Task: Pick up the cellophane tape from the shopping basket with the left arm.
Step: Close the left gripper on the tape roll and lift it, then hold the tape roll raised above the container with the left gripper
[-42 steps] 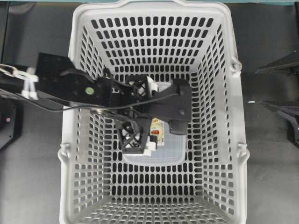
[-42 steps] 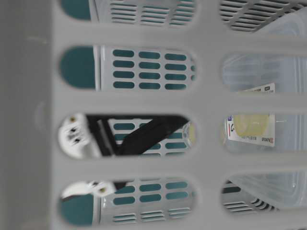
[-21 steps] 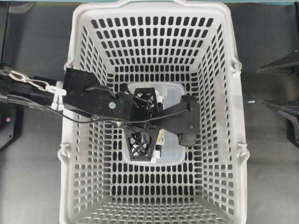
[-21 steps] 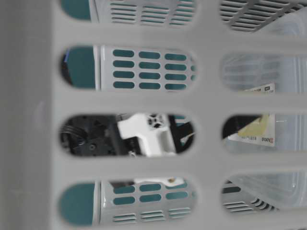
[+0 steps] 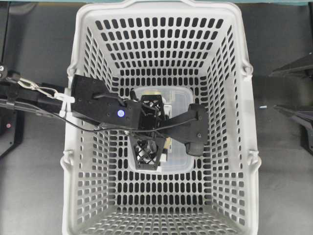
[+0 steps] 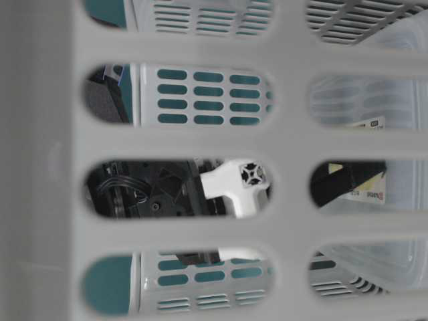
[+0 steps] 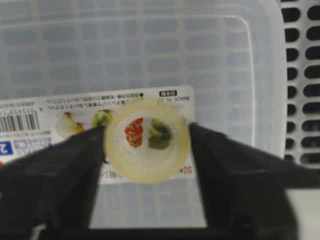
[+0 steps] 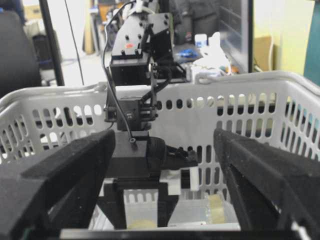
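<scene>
Between the two black fingers of the left claw sits the cellophane tape, a small pale yellowish ring that lies flat on the lid of a clear container inside the shopping basket. In the left wrist view each finger stands right at one side of the ring; whether they press it already or are only very close, I cannot tell surely, but the claw is not closed down on it in a clear way, and I judge it as open around the tape.

The ring is probably very light and quite stiff on its outer edge, so a moderate squeeze across the outside should hold it. Its side is smooth and may be slippery, and the lid under it is smooth too, so the ring may slide away if one finger arrives first. The best hold is across the widest part, fingers low, near the lid. A strong squeeze could bend the thin ring to an oval.

Compared with half a second ago, the left arm in the overhead view has moved only a little, and its blue light now shows. In the table-level view the white part of the claw has shifted to the right.

The right claw stays outside the basket, jaws wide apart, holding nothing.
</scene>
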`<act>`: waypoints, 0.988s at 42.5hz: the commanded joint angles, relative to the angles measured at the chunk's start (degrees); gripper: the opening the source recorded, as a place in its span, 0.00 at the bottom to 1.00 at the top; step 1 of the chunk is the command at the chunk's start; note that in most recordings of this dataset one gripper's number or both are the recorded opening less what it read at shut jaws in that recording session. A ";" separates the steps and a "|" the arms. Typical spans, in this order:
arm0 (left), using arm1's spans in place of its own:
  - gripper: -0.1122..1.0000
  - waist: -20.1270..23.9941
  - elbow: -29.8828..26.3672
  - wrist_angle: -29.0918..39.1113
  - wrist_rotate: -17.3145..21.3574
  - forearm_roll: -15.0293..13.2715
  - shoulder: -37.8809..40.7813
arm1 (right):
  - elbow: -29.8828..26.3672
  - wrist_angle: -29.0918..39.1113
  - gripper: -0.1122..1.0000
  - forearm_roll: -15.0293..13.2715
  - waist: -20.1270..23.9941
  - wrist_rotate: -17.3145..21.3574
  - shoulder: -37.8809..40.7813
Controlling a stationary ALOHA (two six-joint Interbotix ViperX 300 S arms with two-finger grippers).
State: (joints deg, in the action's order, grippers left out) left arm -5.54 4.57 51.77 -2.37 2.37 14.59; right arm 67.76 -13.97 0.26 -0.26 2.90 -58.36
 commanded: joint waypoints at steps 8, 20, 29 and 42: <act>0.55 -0.09 -1.58 0.62 0.09 0.18 -2.72 | -0.35 -0.35 0.79 0.09 0.00 0.00 -0.35; 0.55 -0.09 -10.20 12.13 0.09 0.18 -8.26 | -0.44 -0.35 0.79 0.09 0.00 0.09 -1.23; 0.55 -0.09 -20.13 22.76 -0.09 0.18 -10.72 | -0.53 -0.35 0.79 0.09 0.09 0.09 -1.76; 0.55 -0.18 -22.85 24.70 -0.62 0.18 -10.11 | -0.53 -0.35 0.79 0.18 0.35 0.53 -1.85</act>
State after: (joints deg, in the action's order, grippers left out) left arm -5.54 -16.70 76.55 -2.72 2.46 5.80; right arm 67.85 -13.97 0.26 -0.18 3.16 -60.56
